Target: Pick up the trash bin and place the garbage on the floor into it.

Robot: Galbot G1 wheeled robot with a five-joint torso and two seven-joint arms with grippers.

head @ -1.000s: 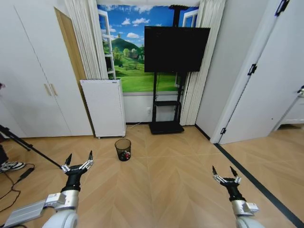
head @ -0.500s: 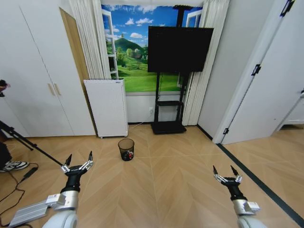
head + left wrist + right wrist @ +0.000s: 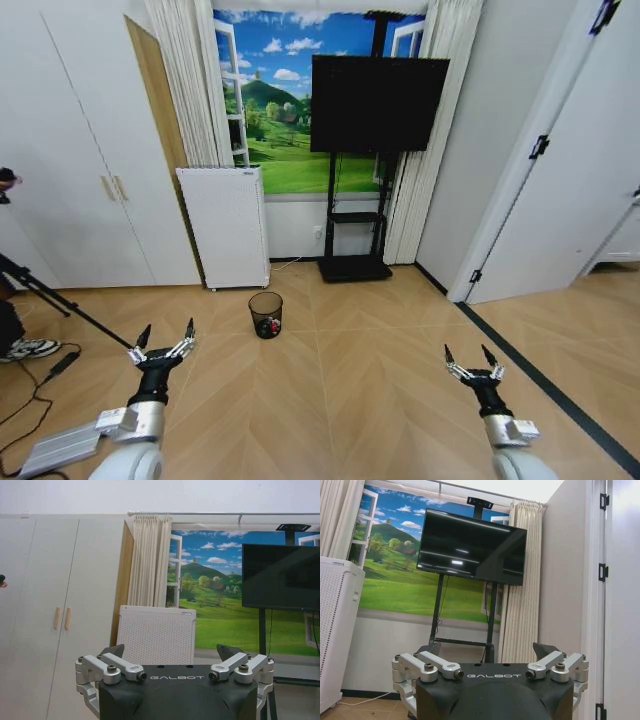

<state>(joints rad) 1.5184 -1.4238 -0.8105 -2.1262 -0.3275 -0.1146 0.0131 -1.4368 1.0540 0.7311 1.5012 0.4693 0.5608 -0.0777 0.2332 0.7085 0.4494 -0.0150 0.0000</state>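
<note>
At the far left of the head view a dark tripod leg (image 3: 55,296) slants across the wooden floor (image 3: 330,400) in front of white cupboard doors (image 3: 80,170). The left gripper (image 3: 162,333) is held well above the floor with its fingers spread apart and nothing between them; the left wrist view shows the same open jaws.

Farther back and a little to the right stands a white appliance (image 3: 224,228) against the wall. Just in front of it the trash bin (image 3: 265,314) stands upright on the floor. It is a small round basket of black wire mesh, narrowing slightly toward its base. Something red and something pale lie at its bottom, too small to tell apart. The bin is well ahead of both grippers, nearer the left one, and touches neither.

Behind it a black television (image 3: 378,90) on a stand (image 3: 352,240) hides part of a landscape mural (image 3: 270,110).

On the right the right gripper (image 3: 468,358) is held well above the floor, fingers also spread and empty. A white door (image 3: 560,200) stands beyond it.
</note>
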